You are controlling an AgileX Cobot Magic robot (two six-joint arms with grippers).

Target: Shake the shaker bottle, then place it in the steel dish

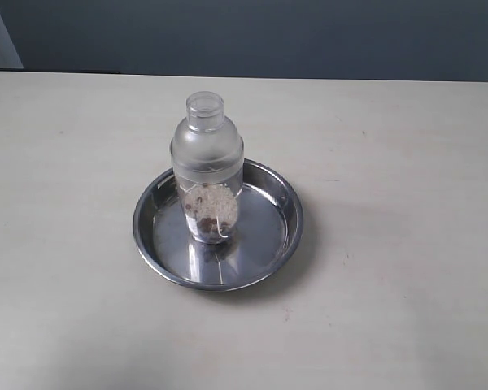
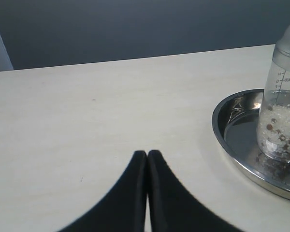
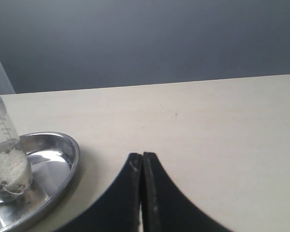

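The clear shaker bottle (image 1: 206, 166) stands upright inside the round steel dish (image 1: 264, 252), white and brown granules showing in its lower half. Neither arm appears in the exterior view. The left wrist view has the bottle (image 2: 282, 116) and dish (image 2: 222, 125) off to one side, and my left gripper (image 2: 147, 153) is shut over bare table, well apart from them. The right wrist view shows the bottle (image 3: 5, 159) in the dish (image 3: 67, 150) at the frame's edge, with my right gripper (image 3: 142, 155) shut and empty, clear of the rim.
The pale table (image 1: 407, 162) stretches around the dish on all sides. A dark grey wall (image 1: 268, 32) runs behind the table's far edge.
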